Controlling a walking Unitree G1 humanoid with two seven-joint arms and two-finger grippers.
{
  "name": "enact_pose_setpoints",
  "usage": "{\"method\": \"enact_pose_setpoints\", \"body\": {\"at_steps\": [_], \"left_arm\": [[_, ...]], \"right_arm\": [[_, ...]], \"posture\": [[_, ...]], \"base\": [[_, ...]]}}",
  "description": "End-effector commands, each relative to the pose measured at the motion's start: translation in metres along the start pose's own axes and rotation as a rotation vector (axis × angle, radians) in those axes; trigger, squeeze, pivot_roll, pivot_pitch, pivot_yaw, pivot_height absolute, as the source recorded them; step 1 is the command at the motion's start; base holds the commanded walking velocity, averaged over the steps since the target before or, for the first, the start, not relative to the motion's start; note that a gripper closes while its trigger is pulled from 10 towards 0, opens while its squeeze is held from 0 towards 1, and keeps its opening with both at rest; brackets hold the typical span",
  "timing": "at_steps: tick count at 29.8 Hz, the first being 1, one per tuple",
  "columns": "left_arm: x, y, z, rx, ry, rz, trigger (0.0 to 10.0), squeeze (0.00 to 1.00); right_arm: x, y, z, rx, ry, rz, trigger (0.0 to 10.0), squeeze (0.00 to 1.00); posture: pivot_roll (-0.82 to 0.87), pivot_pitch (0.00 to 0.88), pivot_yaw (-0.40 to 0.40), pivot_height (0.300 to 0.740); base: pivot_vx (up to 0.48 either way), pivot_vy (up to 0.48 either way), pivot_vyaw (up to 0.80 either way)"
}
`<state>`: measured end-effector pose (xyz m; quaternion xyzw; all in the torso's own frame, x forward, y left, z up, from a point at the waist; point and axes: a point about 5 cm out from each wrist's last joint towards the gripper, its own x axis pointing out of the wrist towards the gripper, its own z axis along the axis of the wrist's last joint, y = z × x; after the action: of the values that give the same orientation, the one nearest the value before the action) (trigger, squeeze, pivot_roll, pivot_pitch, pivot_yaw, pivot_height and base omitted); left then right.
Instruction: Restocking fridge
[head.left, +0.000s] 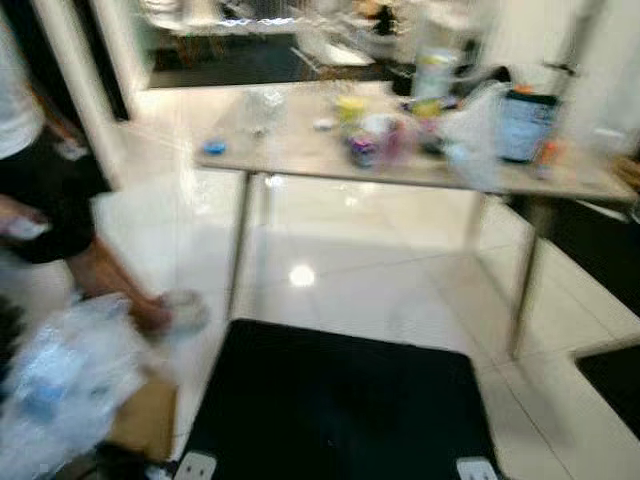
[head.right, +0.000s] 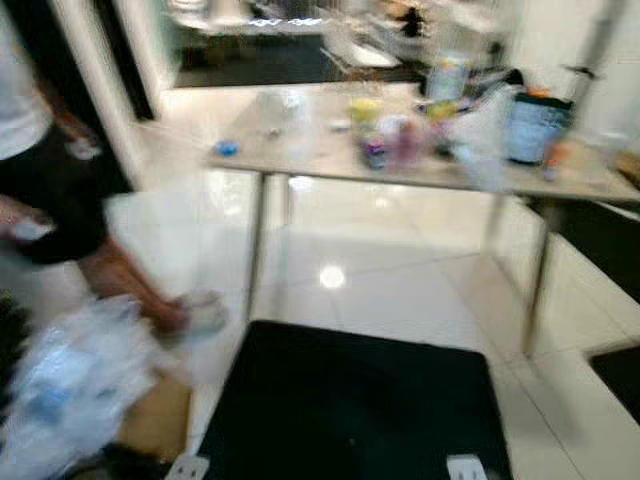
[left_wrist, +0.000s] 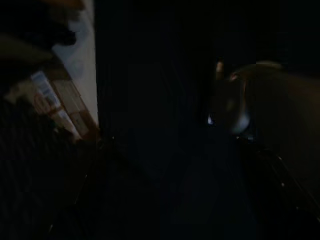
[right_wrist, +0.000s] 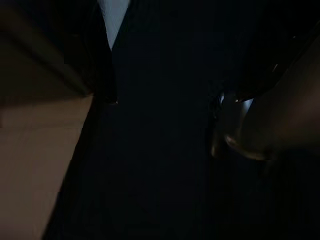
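Observation:
The head views are blurred by motion. Ahead stands a pale table (head.left: 300, 160) on thin legs, loaded with groceries. On it are a dark tub with a blue label (head.left: 522, 125), a tall bottle (head.left: 432, 72), a white plastic bag (head.left: 470, 130) and small colourful packs (head.left: 372, 140). At lower left lies crumpled clear plastic wrapping on a cardboard box (head.left: 148, 415). Both arms hang down, and their wrist views are very dark. A labelled cardboard box (left_wrist: 55, 105) can be made out in the left wrist view.
A person (head.left: 40, 170) in a white top and dark shorts stands at the left, one hand (head.left: 152, 315) lowered near a pale object (head.left: 188, 310). My own flat black base juts out over the glossy white tile floor in front of me. Dark mats lie on the floor to the right.

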<state>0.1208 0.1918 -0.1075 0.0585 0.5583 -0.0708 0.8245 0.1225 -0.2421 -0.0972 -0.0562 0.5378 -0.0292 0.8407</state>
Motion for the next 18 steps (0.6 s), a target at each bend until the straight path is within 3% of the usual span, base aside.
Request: {"method": "enact_pose_setpoints", "body": {"at_steps": [1,5,18], "left_arm": [[0.0001,-0.0033,-0.0057,0.004,0.03,-0.01,10.0,0.0],[0.0002,-0.0037,-0.0052,0.001,0.027,-0.009,10.0,0.0],[-0.0002,-0.0018,-0.0066,-0.004,0.031,-0.003,10.0,0.0]], "right_arm": [[0.0001,0.0009,0.0002,-0.006,-0.003,0.001,10.0,0.0],[0.0,-0.0002,0.0015,-0.013,-0.013,-0.008,10.0,0.0],[0.0001,0.0009,-0.0001,0.004,-0.008,-0.021,10.0,0.0]], "posture": [[0.08,0.0,-0.031,0.74],[0.08,0.0,-0.03,0.74],[0.08,0.0,-0.026,0.74]], "base": [[0.0,0.0,0.8],[0.0,0.0,0.8],[0.0,0.0,0.0]]}}
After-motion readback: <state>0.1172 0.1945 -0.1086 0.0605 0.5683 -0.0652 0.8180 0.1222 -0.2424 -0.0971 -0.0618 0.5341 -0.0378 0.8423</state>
